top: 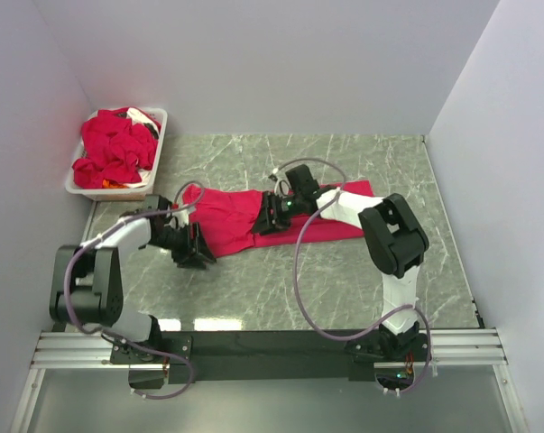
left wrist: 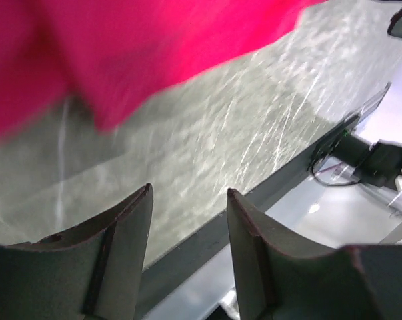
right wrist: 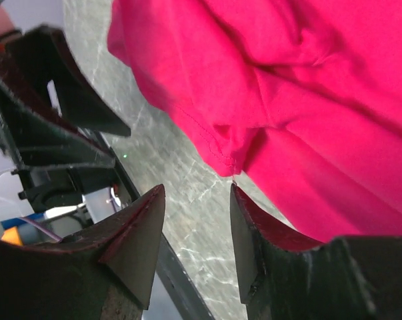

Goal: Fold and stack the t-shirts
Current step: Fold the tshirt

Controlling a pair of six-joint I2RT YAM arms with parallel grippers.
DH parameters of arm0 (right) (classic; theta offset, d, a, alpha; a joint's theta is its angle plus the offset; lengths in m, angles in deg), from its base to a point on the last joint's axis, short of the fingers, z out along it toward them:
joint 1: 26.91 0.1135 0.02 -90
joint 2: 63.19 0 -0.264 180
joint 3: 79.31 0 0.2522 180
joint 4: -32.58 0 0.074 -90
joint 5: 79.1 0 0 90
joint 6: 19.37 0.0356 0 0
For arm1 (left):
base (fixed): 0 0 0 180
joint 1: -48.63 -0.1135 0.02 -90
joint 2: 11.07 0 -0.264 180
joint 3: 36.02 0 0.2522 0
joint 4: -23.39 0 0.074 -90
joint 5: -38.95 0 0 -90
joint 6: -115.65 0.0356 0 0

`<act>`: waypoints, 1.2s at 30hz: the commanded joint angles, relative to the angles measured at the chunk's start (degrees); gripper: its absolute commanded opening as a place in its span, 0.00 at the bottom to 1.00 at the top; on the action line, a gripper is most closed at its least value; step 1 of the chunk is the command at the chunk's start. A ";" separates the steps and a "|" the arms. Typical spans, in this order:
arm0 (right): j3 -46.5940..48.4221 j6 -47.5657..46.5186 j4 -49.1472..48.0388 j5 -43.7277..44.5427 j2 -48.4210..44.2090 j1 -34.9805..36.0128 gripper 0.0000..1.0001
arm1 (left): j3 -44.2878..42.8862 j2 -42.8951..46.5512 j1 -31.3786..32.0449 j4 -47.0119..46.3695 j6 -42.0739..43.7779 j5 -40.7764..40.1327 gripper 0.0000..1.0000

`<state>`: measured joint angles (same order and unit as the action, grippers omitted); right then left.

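Observation:
One crimson t-shirt (top: pixel 226 216) lies crumpled in a long strip across the middle of the table. My left gripper (top: pixel 198 255) is open and empty at the shirt's near left corner. In the left wrist view its gripper (left wrist: pixel 189 190) hovers over bare table, with the shirt (left wrist: pixel 121 47) beyond the tips. My right gripper (top: pixel 270 219) is over the shirt's middle. In the right wrist view this gripper (right wrist: pixel 197 188) is open, with a folded hem of the shirt (right wrist: pixel 307 100) just past its right fingertip. More crimson t-shirts (top: pixel 114 149) are piled in the bin.
The white plastic bin (top: pixel 160 122) stands at the back left corner against the wall. The table (top: pixel 281 280) is green-grey marble, walled on three sides. A black rail (top: pixel 281 343) and the arm bases run along the near edge. Cables loop over the right arm.

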<state>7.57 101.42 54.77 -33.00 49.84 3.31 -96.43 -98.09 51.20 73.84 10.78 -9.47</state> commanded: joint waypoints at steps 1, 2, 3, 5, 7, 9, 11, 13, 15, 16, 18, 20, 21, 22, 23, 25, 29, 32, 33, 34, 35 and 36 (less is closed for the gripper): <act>-1.14 5.25 -5.35 0.74 0.17 2.21 0.53 | 4.72 6.76 0.68 -4.07 -11.57 -3.78 0.54; -1.92 5.42 -5.78 1.01 0.34 2.39 0.54 | 6.03 8.17 1.12 -4.51 -13.50 -5.97 0.54; -2.28 5.77 -5.96 1.44 0.26 2.74 0.55 | 6.31 10.62 1.65 -6.35 -14.30 -7.03 0.53; -3.95 6.39 -7.80 2.67 0.08 3.18 0.56 | 8.41 13.18 2.62 -8.81 -17.01 -9.49 0.51; -4.48 6.39 -8.34 3.73 0.26 3.62 0.57 | 9.38 15.30 3.05 -11.36 -17.91 -12.66 0.50; -4.22 6.22 -8.16 4.44 0.96 3.62 0.57 | 10.18 14.96 3.14 -12.51 -18.87 -15.02 0.46; -4.39 6.39 -8.34 4.79 1.57 3.80 0.57 | 10.53 13.99 3.41 -14.09 -18.70 -16.18 0.43; -3.78 6.48 -7.99 5.23 2.10 3.97 0.57 | 10.70 12.50 3.32 -16.54 -18.35 -17.50 0.41; -3.43 6.39 -7.55 5.14 3.24 4.15 0.56 | 11.49 11.27 3.32 -19.10 -17.47 -16.72 0.38; -3.08 6.31 -7.37 5.14 3.42 4.24 0.56 | 11.76 10.91 3.32 -19.89 -17.56 -16.54 0.37; -2.72 6.39 -6.58 4.62 4.12 4.67 0.55 | 12.55 10.12 3.32 -21.83 -17.56 -16.36 0.36; -2.98 5.96 -6.14 4.70 4.04 4.85 0.54 | 13.25 9.51 3.32 -23.84 -17.38 -16.53 0.36; -2.99 5.95 -6.05 4.70 4.04 4.94 0.54 | 13.34 9.07 3.32 -24.29 -17.47 -16.62 0.37; -2.55 5.87 -5.70 4.53 4.12 4.85 0.54 | 13.34 8.72 3.32 -24.47 -17.64 -16.62 0.37; -2.20 5.86 -5.53 4.44 4.39 5.11 0.53 | 13.26 8.10 3.32 -24.73 -17.56 -16.71 0.37; -1.41 5.95 -5.70 3.91 5.09 4.94 0.52 | 12.99 7.49 3.32 -25.09 -17.38 -16.88 0.37; -0.87 5.95 -5.17 3.65 5.53 5.47 0.48 | 12.20 6.78 3.32 -23.94 -16.94 -18.29 0.41; -0.53 4.82 -3.60 3.47 5.71 5.47 0.47 | 11.15 6.95 3.32 -21.14 -16.33 -19.43 0.48; -0.44 4.72 -3.50 3.38 5.79 5.38 0.45 | 11.15 7.22 3.32 -20.87 -16.24 -20.04 0.49; -0.52 4.81 -3.68 3.30 5.79 5.38 0.44 | 11.32 7.48 3.32 -21.04 -16.15 -20.05 0.50; -0.61 4.90 -3.85 3.21 5.88 5.38 0.43 | 11.50 7.83 3.32 -21.39 -16.33 -20.22 0.49; -0.53 5.07 -4.03 3.12 5.88 5.38 0.39 | 11.67 7.75 3.32 -21.83 -16.24 -19.96 0.48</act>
<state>5.08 106.97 50.42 -29.33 55.19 8.16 -84.08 -91.14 54.39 51.64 -5.92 -26.97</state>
